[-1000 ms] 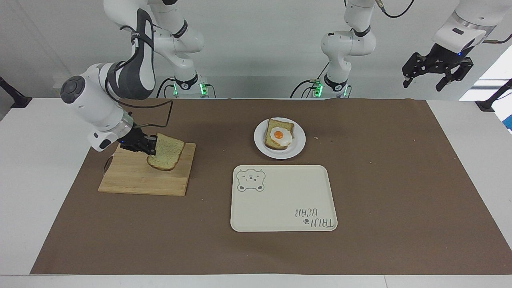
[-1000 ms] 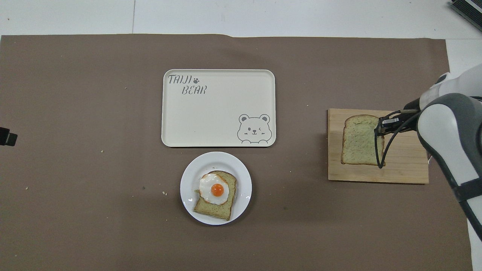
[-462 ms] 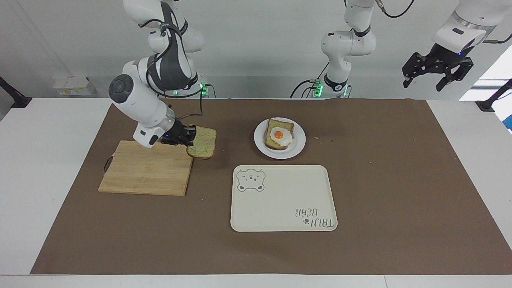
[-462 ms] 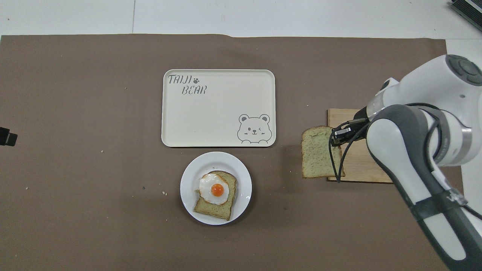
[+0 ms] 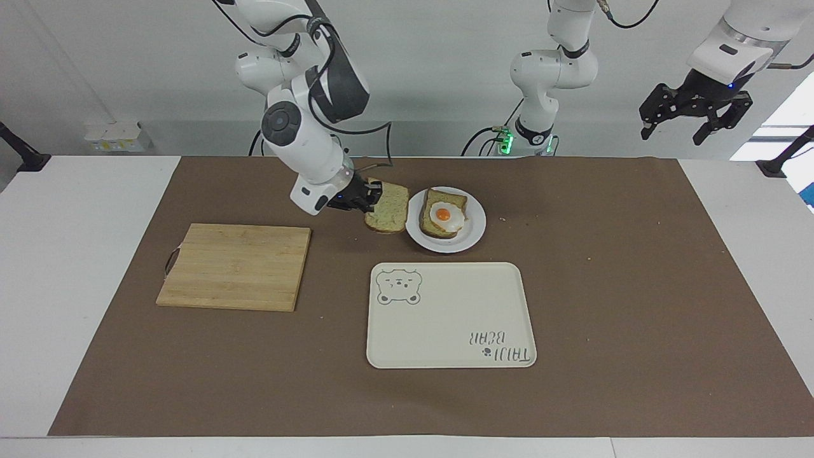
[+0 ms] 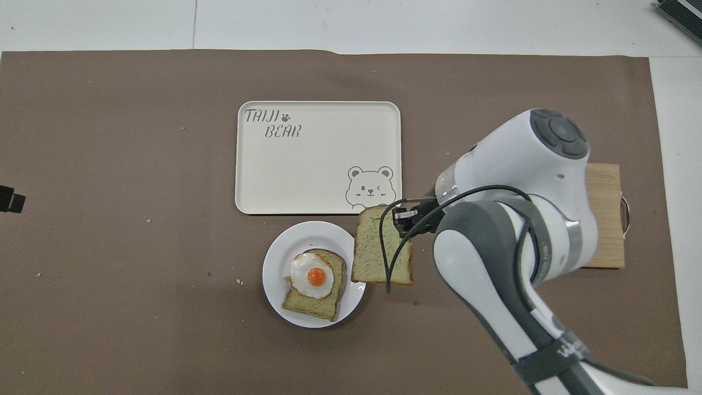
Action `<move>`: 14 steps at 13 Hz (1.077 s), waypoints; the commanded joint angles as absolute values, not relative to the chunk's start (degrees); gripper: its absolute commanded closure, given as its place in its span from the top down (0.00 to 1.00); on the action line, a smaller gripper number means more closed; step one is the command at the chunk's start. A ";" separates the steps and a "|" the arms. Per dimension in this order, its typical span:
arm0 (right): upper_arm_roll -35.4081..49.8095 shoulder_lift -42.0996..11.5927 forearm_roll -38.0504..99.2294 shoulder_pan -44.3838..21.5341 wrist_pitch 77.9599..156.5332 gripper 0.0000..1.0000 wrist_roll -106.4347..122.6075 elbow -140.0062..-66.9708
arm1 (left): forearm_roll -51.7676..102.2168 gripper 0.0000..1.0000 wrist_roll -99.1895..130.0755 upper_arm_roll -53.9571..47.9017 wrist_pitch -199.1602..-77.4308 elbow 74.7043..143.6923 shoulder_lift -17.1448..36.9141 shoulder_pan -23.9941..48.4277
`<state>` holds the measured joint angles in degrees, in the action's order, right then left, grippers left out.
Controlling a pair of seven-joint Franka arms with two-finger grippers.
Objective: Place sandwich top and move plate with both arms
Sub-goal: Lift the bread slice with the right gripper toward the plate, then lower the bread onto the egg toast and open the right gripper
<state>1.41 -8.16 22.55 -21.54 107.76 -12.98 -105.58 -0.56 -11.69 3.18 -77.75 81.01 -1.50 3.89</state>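
My right gripper is shut on the edge of the sandwich top, a plain pale slice with a brown crust, and holds it in the air over the brown mat. The slice hangs just beside the white plate, toward the right arm's end of the table. In the overhead view the slice in my right gripper overlaps the rim of the plate. On the plate lies a bread slice with a fried egg. My left gripper waits raised and open, off the table's left-arm end.
A cream tray with a bear drawing lies farther from the robots than the plate. A bare wooden cutting board lies toward the right arm's end of the table. A brown mat covers the table.
My right gripper has carried the sandwich top from above the cutting board across the mat to just beside the plate. The left arm has not moved.
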 commanded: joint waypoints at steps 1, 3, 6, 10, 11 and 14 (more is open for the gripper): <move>1.23 -7.20 24.26 -26.08 111.87 0.00 -16.08 -107.75 | -1.14 1.00 -11.78 3.60 -76.64 80.33 -1.49 4.39; 1.23 -8.26 24.26 -28.03 115.03 0.00 -16.00 -108.45 | -1.14 1.00 -11.78 3.60 -76.64 80.33 -1.49 4.39; 1.23 -11.59 26.71 -31.45 119.95 0.00 -16.17 -108.46 | -1.14 1.00 -11.78 3.60 -76.64 80.33 -1.49 4.39; 1.23 -14.41 26.72 -33.84 125.67 0.00 -15.21 -110.56 | -1.14 1.00 -11.78 3.60 -76.64 80.33 -1.49 4.39; 1.23 -14.85 26.72 -34.19 125.77 0.00 -14.77 -110.83 | -1.14 1.00 -11.78 3.60 -76.64 80.33 -1.49 4.39; 1.14 -16.25 26.63 -35.25 126.21 0.00 -12.24 -111.01 | -1.14 1.00 -11.78 3.60 -76.64 80.33 -1.49 4.39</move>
